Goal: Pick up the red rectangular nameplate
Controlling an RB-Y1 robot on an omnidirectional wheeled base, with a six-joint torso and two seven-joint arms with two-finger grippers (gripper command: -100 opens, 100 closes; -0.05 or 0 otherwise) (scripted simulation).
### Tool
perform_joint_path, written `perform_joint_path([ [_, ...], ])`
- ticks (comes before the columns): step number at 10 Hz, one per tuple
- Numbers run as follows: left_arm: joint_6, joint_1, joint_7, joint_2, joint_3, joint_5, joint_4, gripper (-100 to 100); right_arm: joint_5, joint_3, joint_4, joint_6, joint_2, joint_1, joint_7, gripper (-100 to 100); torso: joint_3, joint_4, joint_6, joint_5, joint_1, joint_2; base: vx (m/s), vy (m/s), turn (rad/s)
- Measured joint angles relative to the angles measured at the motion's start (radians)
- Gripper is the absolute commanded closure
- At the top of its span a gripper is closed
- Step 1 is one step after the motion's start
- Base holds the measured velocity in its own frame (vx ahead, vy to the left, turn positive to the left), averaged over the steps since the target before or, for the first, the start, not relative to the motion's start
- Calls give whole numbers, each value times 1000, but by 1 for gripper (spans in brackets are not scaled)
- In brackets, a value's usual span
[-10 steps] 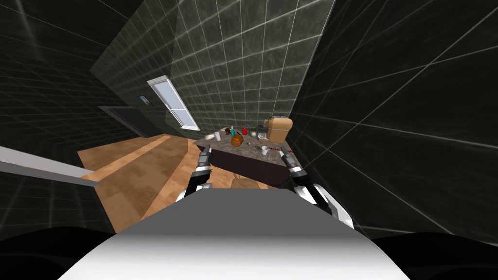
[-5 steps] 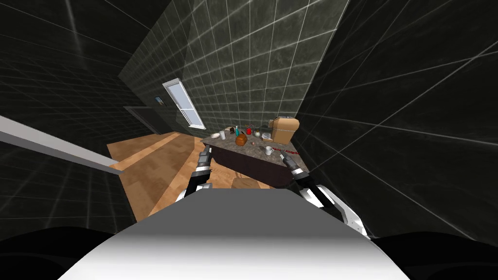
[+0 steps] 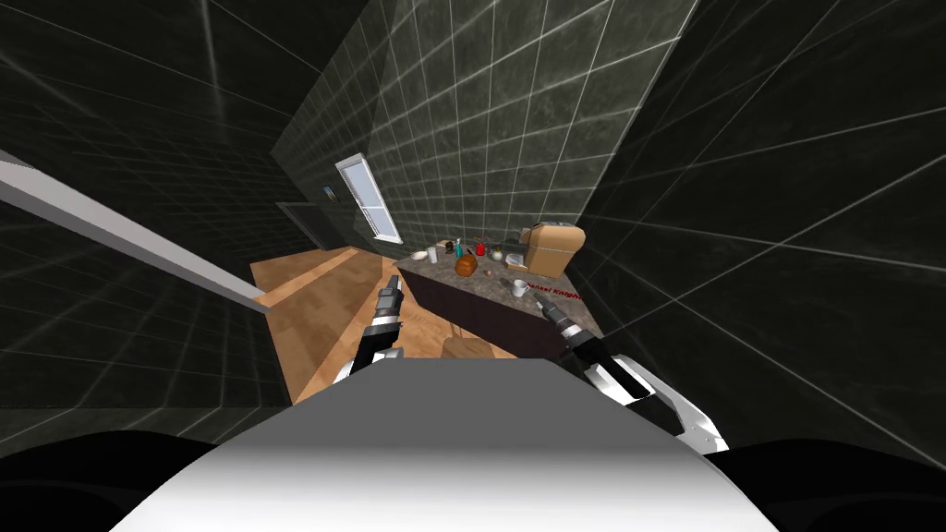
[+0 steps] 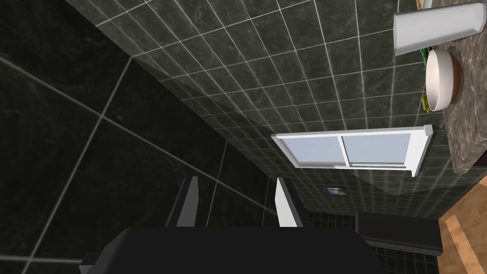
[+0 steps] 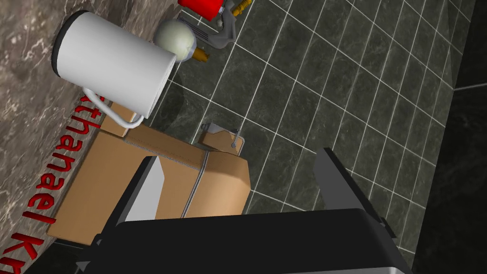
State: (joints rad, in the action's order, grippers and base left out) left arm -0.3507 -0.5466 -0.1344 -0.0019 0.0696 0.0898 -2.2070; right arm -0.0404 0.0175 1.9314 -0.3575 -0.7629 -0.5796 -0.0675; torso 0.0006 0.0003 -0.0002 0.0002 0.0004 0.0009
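A dark stone desk (image 3: 488, 283) is seen by the tiled wall. A brown box (image 5: 90, 190) is set at its far right corner. A white mug (image 5: 114, 64) is stood beside the box. The red nameplate (image 3: 556, 293) is laid along the near right edge, close to the mug. The right tool (image 5: 238, 156) is held wide open and empty near it. The left tool (image 4: 236, 179) is open and empty too, by the near left corner.

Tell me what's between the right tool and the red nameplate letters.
Nothing stands between them. In the head view the right tool is just short of the red nameplate letters, with bare marbled counter there; the white mug sits aside.
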Motion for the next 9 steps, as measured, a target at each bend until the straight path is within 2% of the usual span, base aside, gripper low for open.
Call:
perform_joint_path([
  [3, 0, 0, 0, 0, 0, 0, 0, 0, -9, 9, -42, 13, -95, -21, -9, -100, 0, 0, 1, 0, -1, -1, 5, 10, 92],
  [6, 0, 0, 0, 0, 0, 0, 0, 0, -13, 16, -71, 22, -170, -41, -13, -100, 0, 0, 1, 0, -2, -1, 8, 5, 172],
  [7, 0, 0, 0, 0, 0, 0, 0, 0, -13, 14, -62, 40, -191, -73, -10, -100, -1, 0, 0, 0, -1, -1, 11, -2, 105],
  [9, 0, 0, 0, 0, 0, 0, 0, 0, -17, 20, -104, 32, -243, -68, -19, -100, 0, 0, 1, 0, -2, -1, 8, 0, 112],
])
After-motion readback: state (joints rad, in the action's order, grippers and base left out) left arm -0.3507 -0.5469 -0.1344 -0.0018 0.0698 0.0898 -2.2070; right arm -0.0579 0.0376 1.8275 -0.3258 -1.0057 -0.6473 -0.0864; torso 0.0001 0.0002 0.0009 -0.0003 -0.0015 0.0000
